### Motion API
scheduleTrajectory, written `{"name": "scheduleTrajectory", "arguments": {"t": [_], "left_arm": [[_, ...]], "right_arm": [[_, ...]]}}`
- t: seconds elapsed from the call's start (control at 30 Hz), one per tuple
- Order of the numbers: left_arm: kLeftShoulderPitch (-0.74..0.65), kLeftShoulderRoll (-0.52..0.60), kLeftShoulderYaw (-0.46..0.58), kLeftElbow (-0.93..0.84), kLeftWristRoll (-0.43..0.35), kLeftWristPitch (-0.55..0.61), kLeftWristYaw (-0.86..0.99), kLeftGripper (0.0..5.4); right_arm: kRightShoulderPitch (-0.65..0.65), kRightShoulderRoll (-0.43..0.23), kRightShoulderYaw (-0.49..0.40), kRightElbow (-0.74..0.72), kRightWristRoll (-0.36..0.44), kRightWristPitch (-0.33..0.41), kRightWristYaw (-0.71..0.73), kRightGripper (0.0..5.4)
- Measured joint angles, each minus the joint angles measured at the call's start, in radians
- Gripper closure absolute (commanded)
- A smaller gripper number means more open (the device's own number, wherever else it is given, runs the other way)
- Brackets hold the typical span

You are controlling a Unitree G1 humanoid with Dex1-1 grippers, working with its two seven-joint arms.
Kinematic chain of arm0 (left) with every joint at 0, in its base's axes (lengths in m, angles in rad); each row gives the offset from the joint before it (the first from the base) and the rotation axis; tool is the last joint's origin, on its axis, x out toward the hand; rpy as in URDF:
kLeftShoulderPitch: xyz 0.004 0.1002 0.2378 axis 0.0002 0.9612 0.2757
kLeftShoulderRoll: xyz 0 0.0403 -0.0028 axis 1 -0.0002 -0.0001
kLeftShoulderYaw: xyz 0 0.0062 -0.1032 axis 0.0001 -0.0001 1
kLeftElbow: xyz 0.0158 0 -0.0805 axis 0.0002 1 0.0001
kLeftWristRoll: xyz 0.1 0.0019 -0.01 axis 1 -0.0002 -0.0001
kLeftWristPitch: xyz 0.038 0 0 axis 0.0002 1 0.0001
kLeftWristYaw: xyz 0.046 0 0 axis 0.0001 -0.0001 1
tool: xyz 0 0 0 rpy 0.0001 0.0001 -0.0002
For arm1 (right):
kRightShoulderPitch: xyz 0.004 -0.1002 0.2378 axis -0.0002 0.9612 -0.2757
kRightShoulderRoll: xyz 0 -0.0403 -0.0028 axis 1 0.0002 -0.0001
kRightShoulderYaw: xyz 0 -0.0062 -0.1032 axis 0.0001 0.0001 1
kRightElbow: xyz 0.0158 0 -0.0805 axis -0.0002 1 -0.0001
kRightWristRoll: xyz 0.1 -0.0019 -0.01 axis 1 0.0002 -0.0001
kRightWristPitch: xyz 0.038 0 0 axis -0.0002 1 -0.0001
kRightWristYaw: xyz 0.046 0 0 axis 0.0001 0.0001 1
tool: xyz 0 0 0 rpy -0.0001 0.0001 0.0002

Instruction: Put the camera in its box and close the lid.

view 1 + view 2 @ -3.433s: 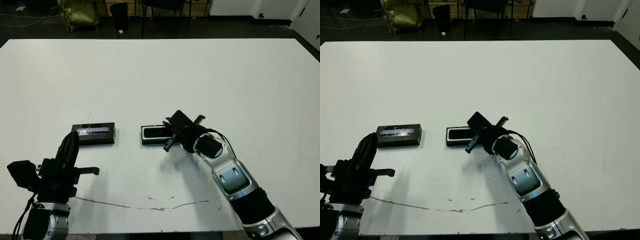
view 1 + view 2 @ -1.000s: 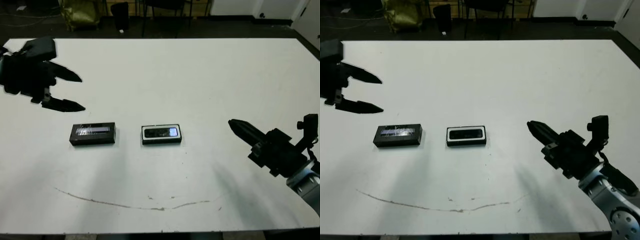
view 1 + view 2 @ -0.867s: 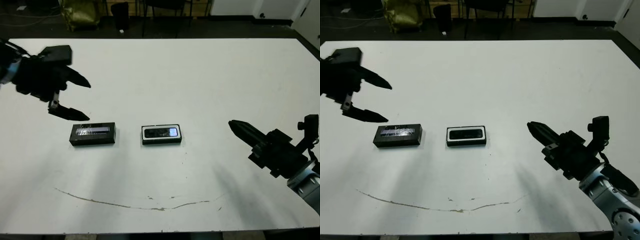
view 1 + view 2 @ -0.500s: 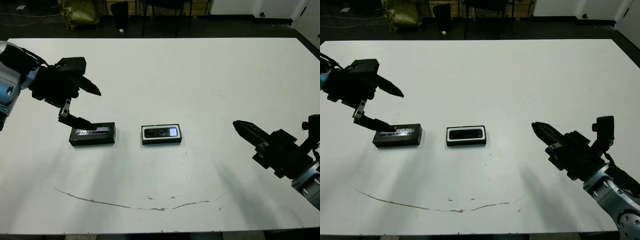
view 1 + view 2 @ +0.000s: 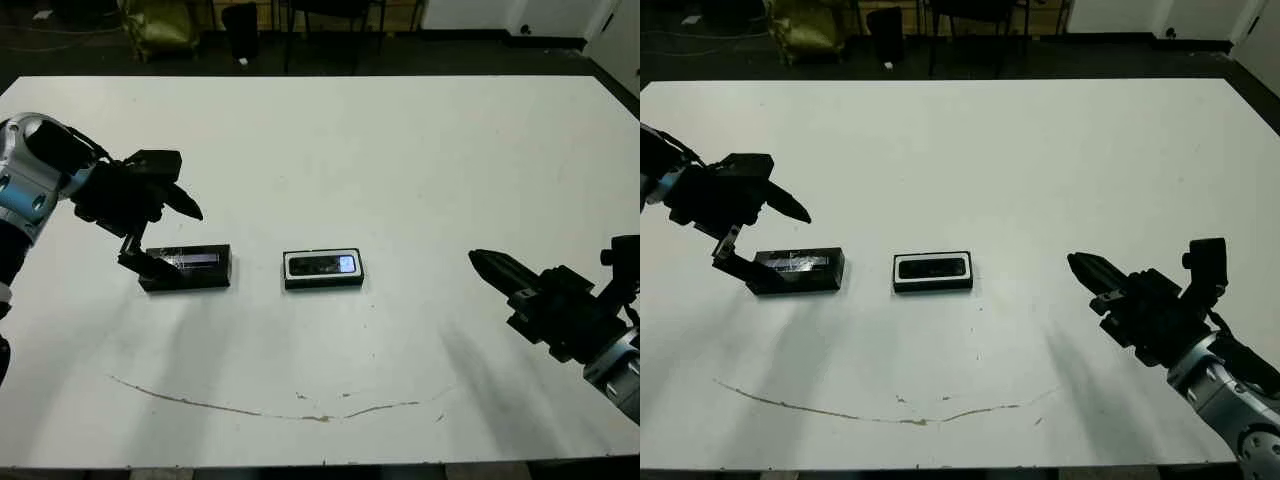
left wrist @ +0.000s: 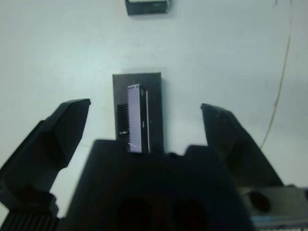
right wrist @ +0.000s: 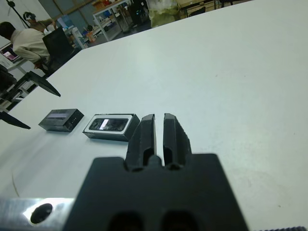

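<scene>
The camera (image 5: 322,265), a slim black bar with a pale bluish reflection on its glossy front, lies inside the white-lined box (image 5: 322,281) at mid-table. To the box's left, the lid (image 5: 187,268) lies flat with its silvery stripe facing up. My left gripper (image 5: 172,240) is open just above the lid's left end. In the left wrist view its fingers (image 6: 62,130) stand wide on either side of the lid (image 6: 137,113), apart from it. My right gripper (image 5: 478,260) is shut and holds nothing, hovering well right of the box (image 7: 109,126).
A thin brownish line (image 5: 260,410) runs along the white table (image 5: 400,150) near its front edge. Chairs and clutter stand on the dark floor beyond the far edge. A person (image 7: 24,41) sits far off, seen in the right wrist view.
My left gripper has come down and toward the lid, still open. My right gripper, which was at the box earlier, has drawn back right and stays shut. The camera now lies in the box.
</scene>
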Motion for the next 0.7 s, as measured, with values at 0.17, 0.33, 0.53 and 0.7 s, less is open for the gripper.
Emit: {"name": "scheduleTrajectory", "arguments": {"t": [0.17,0.33,0.53,0.7], "left_arm": [[-0.001,0.0,-0.017,0.02,0.0,0.0,0.0,0.01],[-0.001,-0.004,-0.027,0.028,0.022,-0.025,0.0,0.01],[-0.001,-0.031,-0.026,0.043,0.073,-0.027,-0.001,0.01],[0.005,-0.051,-0.016,0.049,0.105,-0.01,-0.001,0.01]], "right_arm": [[0.009,0.001,0.013,0.024,-0.015,-0.021,0.033,5.4],[0.017,0.001,0.022,0.024,-0.031,-0.026,0.036,5.4],[0.031,-0.009,0.022,-0.014,-0.032,-0.025,0.016,5.4],[0.04,-0.02,0.019,-0.036,-0.032,-0.024,0.007,5.4]]}}
